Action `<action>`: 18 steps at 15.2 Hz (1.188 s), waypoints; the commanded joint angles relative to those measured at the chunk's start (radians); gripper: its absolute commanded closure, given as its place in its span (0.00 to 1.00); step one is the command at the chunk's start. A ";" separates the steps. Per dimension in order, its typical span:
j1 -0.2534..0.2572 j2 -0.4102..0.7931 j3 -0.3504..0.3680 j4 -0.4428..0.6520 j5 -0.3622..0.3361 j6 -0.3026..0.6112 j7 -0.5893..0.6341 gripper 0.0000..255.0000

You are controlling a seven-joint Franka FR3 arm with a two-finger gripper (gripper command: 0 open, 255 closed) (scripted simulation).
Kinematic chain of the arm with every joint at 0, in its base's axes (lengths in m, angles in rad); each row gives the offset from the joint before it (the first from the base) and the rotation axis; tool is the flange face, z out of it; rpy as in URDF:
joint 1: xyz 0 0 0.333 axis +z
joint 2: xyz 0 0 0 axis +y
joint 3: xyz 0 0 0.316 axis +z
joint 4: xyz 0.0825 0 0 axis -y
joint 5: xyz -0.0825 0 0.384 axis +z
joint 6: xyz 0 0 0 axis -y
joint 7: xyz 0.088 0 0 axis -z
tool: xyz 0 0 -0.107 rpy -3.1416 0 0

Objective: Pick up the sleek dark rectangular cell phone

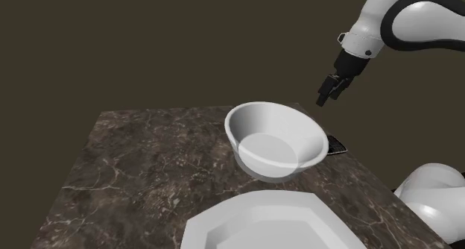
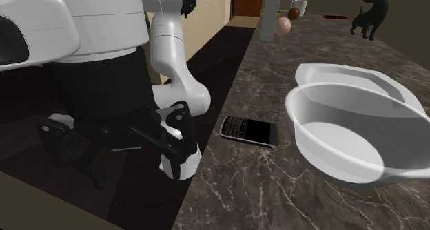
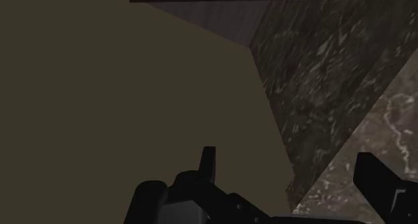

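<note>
**A:** In the shoulder view, where does the cell phone (image 1: 336,145) lie?

**B:** Only a dark corner of it shows. It lies flat on the marble table (image 1: 149,165), poking out from behind the white bowl (image 1: 276,139) on that view's right. A white plate (image 1: 268,225) sits nearer the camera.

**A:** And the gripper (image 1: 329,89)?

**B:** It hangs in the air above that corner, well apart from it, at the end of the white arm (image 1: 402,20).

**A:** What does the second exterior view give?

**B:** There the cell phone (image 2: 249,131) shows whole, with a keypad at one end and a dark screen. It lies flat near the table's edge, just beside the bowl (image 2: 344,136), and the plate (image 2: 351,76) is behind the bowl. The gripper (image 2: 117,140) looms close to the camera on the view's left, out past the table's edge and clear of the phone. A black dog figurine (image 2: 369,14) stands at the far end of the table.

**A:** And the wrist view?

**B:** The two black fingers (image 3: 209,163) stand spread apart with nothing clasped between them. Beyond them are an olive floor (image 3: 120,88) and the table's marble edge (image 3: 321,88).
</note>
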 commanded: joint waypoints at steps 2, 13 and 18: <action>0.026 -0.002 0.008 0.003 0.006 -0.012 -0.032 0.00; 0.321 -0.077 0.085 0.013 0.075 -0.182 -0.383 0.00; 0.391 -0.118 0.100 -0.022 0.091 -0.208 -0.463 0.00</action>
